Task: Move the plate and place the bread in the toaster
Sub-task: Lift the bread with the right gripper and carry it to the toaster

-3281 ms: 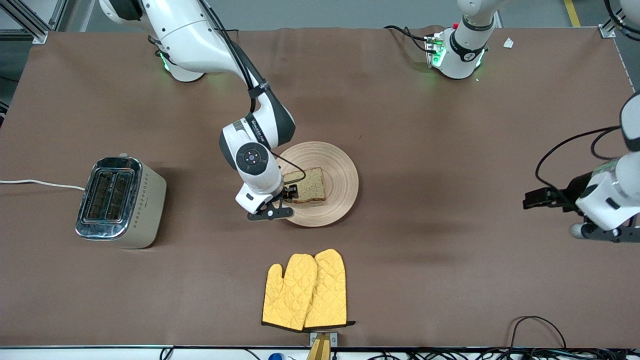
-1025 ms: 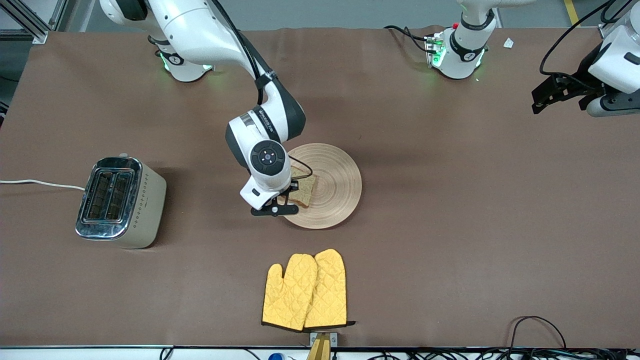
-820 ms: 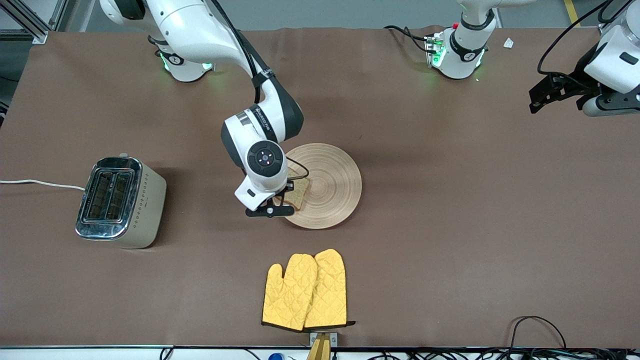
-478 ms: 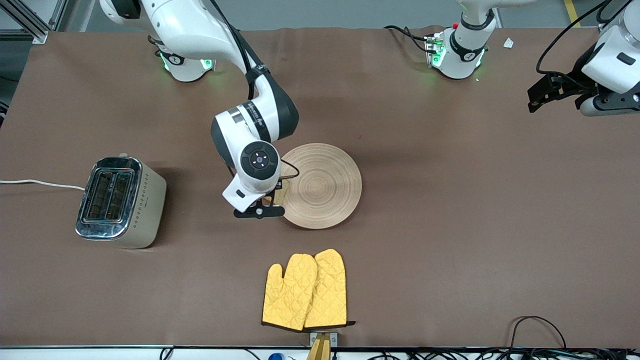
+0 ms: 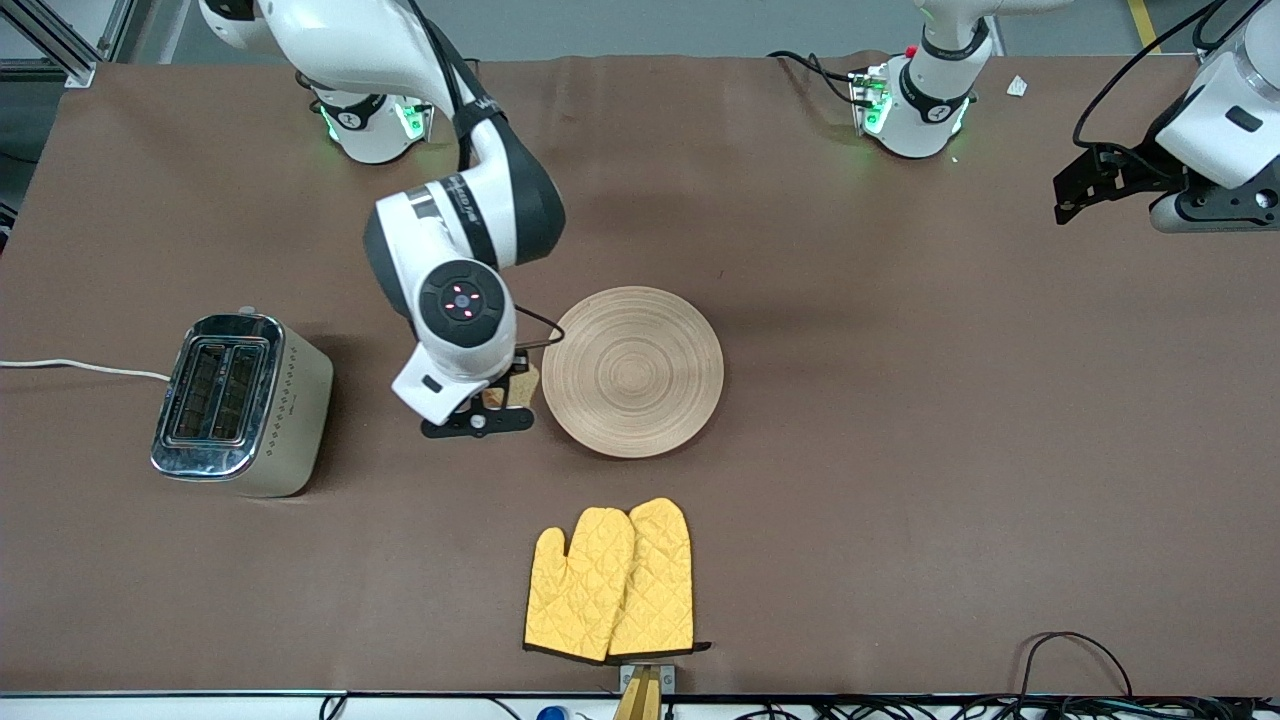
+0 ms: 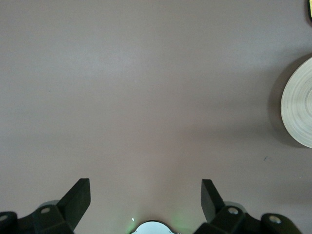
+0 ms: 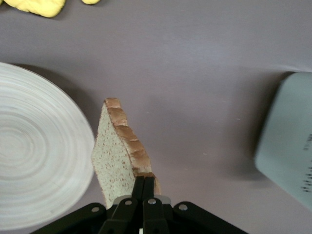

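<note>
Starting at the right arm's end of the table, we see the toaster standing with its 2 slots facing up, chrome top shining, and a white cord trailing off toward the table edge. In the right wrist view its cream side shows at the frame's margin.

Next comes the right gripper, up in the air over the bare brown table between the toaster and the plate. Its fingers are pinched tight on 1 edge of the bread (the right wrist view shows this best: the slice hangs on edge, crust toward the toaster, speckled crumb toward the plate). The bread is clear of the plate, which lies flat near the middle of the table with nothing on it, its ring grooves plain to see.

Nearer the front camera than the plate we find 2 yellow oven mitts lying side by side, close to the table edge.

At the left arm's end, the left gripper waits in the air over the table's corner region, well apart from everything. Its fingers stand wide and hold nothing; in its wrist view a sliver of the plate appears.
</note>
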